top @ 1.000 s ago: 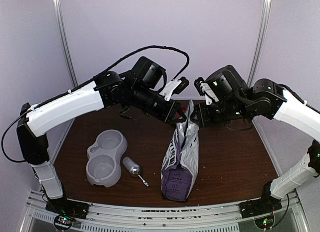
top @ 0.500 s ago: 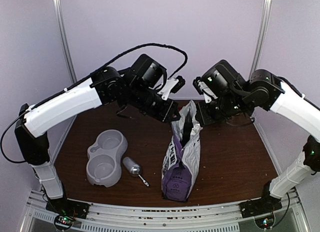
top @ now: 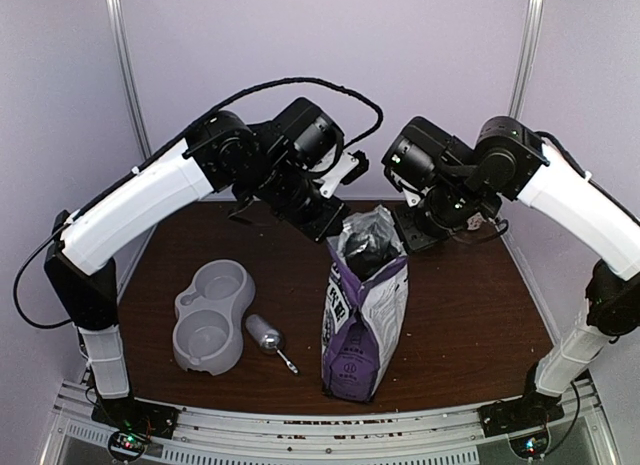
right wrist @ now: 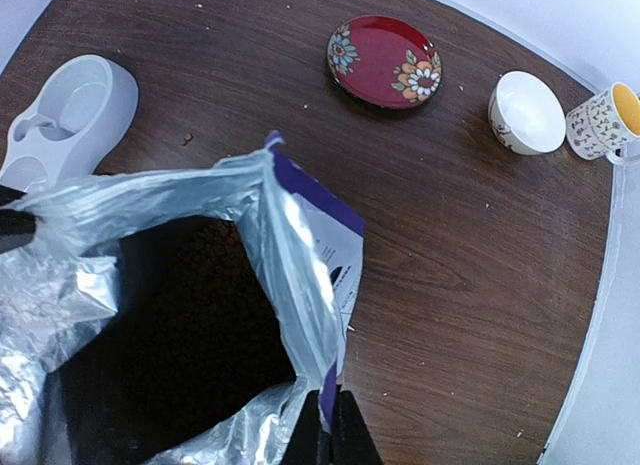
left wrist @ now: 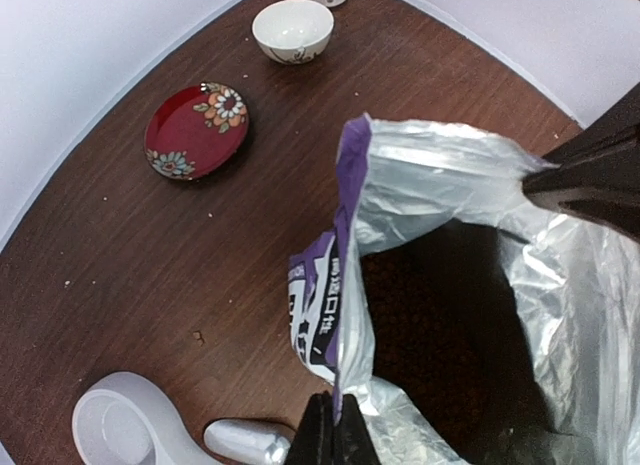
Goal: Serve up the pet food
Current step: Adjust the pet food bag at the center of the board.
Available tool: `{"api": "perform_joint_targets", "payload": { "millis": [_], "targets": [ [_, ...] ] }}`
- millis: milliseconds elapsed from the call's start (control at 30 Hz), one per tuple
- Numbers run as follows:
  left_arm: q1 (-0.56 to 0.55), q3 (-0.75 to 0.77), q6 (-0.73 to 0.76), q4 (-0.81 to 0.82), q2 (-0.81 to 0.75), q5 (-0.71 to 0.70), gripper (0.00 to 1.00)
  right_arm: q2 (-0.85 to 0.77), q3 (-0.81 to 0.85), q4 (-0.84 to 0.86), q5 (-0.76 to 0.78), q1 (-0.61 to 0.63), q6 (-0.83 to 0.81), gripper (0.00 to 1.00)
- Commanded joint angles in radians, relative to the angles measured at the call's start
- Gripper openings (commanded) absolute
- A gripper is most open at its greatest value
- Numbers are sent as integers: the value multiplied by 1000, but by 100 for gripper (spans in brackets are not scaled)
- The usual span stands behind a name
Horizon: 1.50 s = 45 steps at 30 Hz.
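Note:
The purple printed bag [top: 362, 320] stands upright mid-table with its silver-lined mouth pulled wide. My left gripper [top: 336, 229] is shut on the left edge of the bag's rim, as the left wrist view [left wrist: 335, 437] shows. My right gripper [top: 402, 235] is shut on the opposite edge of the rim, as the right wrist view [right wrist: 326, 435] shows. The pet food [left wrist: 430, 315] is a dark brown mass of kibble deep inside the bag, and it also shows in the right wrist view [right wrist: 190, 325].
A grey double pet bowl [top: 210, 315] lies left of the bag, with a metal scoop [top: 268, 337] between them. A red flowered plate [right wrist: 385, 60], a white bowl [right wrist: 527, 112] and a patterned cup [right wrist: 605, 115] stand at the back of the table.
Both grippers have drawn apart with the rim. The bag's mouth has gone from a narrow fold to wide open, and the bag stands straighter.

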Motion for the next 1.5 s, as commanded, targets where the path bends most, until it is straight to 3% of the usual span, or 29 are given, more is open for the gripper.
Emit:
{"api": "perform_joint_targets", "payload": {
  "millis": [0,267,367,433,533,700,867,1233,1467],
  "targets": [
    [11,37,43,-70,-30,-135,0,-6,31,-137,190,-7,40,0],
    [10,-24,9,-60,-59,-195,0,-52,-70,-106,213,-16,71,0],
    [10,-55,15,-2,-73,-135,0,-78,-113,-24,169,-16,60,1],
    [9,-94,16,66,-93,-69,0,-103,-138,59,124,-16,46,7],
    [11,-152,10,181,-121,6,16,-125,-159,149,73,-17,28,20],
    [11,-164,11,258,-113,63,51,-141,-161,226,38,-20,5,47],
    [14,-107,30,258,-68,75,67,-128,-142,246,22,-36,-11,65],
    [35,-56,55,258,0,73,71,-100,-137,283,-18,-94,-38,71],
    [36,-35,79,274,38,35,64,-69,-151,320,-46,-108,-61,64]
  ]
}}
